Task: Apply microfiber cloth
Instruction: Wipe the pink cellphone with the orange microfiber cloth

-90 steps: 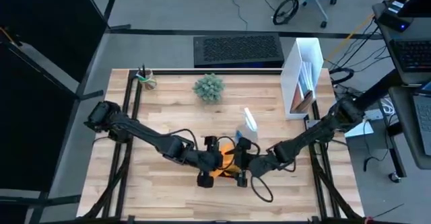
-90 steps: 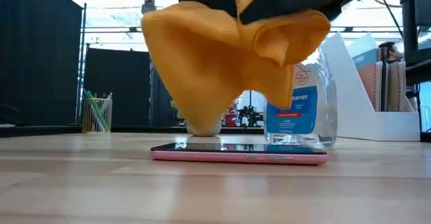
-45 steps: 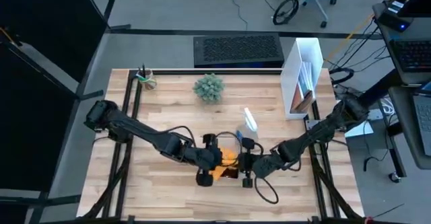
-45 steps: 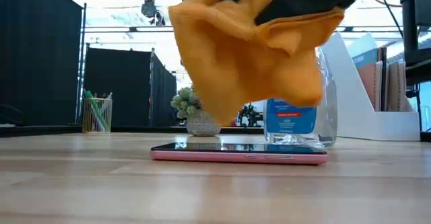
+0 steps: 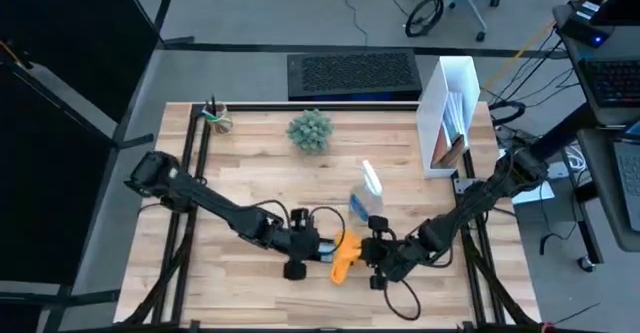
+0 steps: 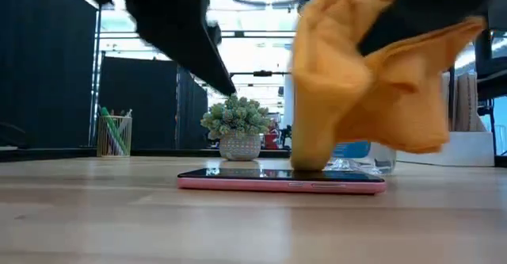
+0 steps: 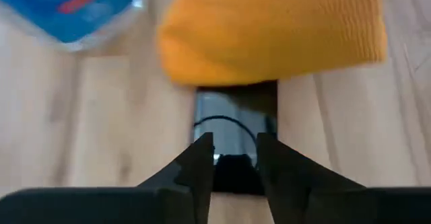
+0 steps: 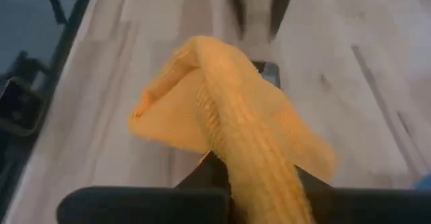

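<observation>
The right pincer (image 5: 372, 254) is clenched on the microfiber cloth (image 5: 346, 257), which hangs bunched over the smartphone (image 6: 281, 181) at the desk's (image 5: 250, 173) six o'clock edge. The left pincer (image 7: 232, 158), released, hovers at the phone's nine o'clock end.

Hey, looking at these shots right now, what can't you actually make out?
- Phone screen, right part: low view, hidden behind the orange cloth.
- Right end effector: right wrist view, its fingers buried under the cloth.
- Spray bottle: left wrist view, cut off by the edge, label blurred.
</observation>
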Controlling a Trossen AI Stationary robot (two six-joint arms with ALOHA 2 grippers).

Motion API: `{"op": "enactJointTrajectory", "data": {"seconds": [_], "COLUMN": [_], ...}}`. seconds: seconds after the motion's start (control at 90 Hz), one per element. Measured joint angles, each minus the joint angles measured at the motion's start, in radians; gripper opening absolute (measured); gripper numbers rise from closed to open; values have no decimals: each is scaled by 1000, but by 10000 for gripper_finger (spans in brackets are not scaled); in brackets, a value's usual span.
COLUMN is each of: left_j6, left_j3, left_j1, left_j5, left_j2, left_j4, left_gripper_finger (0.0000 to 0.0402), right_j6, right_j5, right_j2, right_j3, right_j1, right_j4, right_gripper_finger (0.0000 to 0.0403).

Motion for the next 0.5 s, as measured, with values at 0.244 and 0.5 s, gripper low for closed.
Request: {"op": "enactJointTrajectory", "data": {"seconds": [0.244, 0.5], "left_j6": [-4, -22], "left_j3": [-19, -14], "left_j1": [5, 9], "left_j5": [15, 4], "left_j2": [111, 156], "left_j4": [46, 78], "left_gripper_finger": [37, 11], "right_j6": [-74, -76], "right_j5": [-7, -66], "right_j2": [110, 239], "right_j3": [1, 1], "right_j1": [-50, -100], "right_j4": [141, 250], "right_gripper_finger": [0, 0]}}
